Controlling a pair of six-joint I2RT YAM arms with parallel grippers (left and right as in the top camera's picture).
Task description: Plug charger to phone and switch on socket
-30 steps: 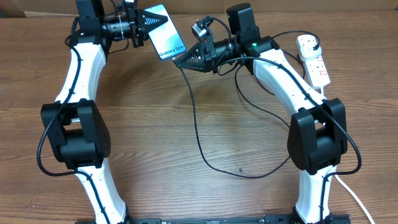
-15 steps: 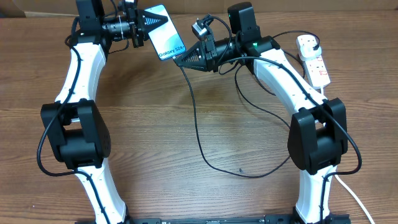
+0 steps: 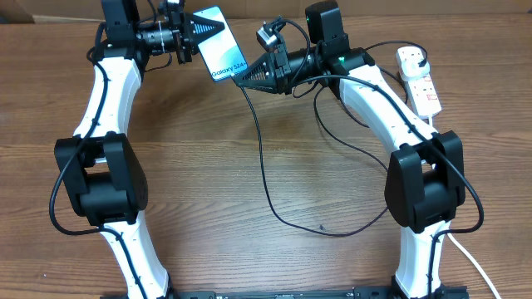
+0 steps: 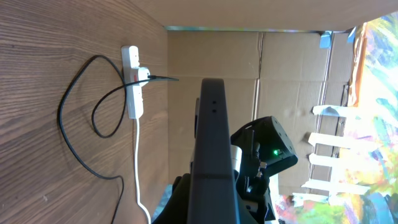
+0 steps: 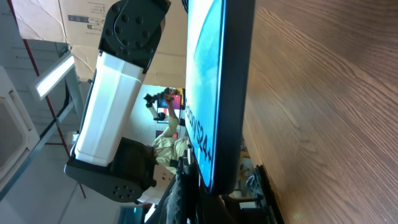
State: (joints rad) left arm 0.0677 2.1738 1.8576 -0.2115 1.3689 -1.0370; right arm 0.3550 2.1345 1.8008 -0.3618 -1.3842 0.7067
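My left gripper (image 3: 208,27) is shut on the phone (image 3: 223,51) and holds it tilted above the table's far edge, blue screen up. The right gripper (image 3: 241,81) is shut on the tip end of the charger (image 3: 263,166), pressed against the phone's lower short edge. I cannot tell whether the tip is in the port. The black cable loops across the table to its plug (image 3: 421,56) in the socket (image 3: 425,90) at the far right. The right wrist view shows the phone (image 5: 230,93) edge-on just past the right gripper (image 5: 211,205). In the left wrist view the phone (image 4: 213,143) hides my left gripper's jaws.
The thick white cord (image 4: 137,168) runs from the socket (image 4: 132,87) along the table's right side. Cardboard boxes (image 4: 249,56) stand behind the table's far edge. The charger (image 4: 60,118) lies slack over the middle of the wooden table (image 3: 199,183).
The right gripper has stayed at the phone's lower edge. The left gripper and phone have stayed put.
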